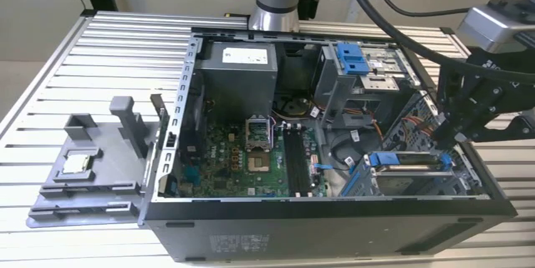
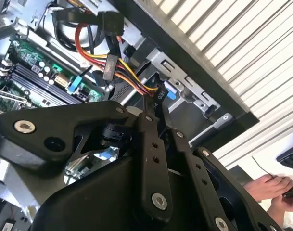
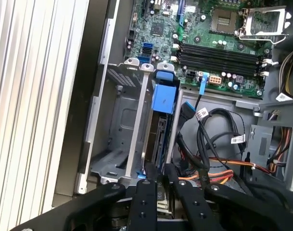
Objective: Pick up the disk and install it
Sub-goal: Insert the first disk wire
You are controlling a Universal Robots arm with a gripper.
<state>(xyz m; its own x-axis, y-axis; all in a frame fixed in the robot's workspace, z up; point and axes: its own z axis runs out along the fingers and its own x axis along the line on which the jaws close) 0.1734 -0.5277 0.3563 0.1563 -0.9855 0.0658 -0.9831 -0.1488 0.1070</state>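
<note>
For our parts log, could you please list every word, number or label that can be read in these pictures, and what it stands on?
Nothing here can be read with certainty.
White label on the grey metal power supply box: too small to read.
Pale sticker on the black computer case: blurred.
White tags on the black cables: too small.
White marks on the black cable plug: unclear.

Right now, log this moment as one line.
hand: at end of disk | disk: on edge in drive cage | computer case: open
</note>
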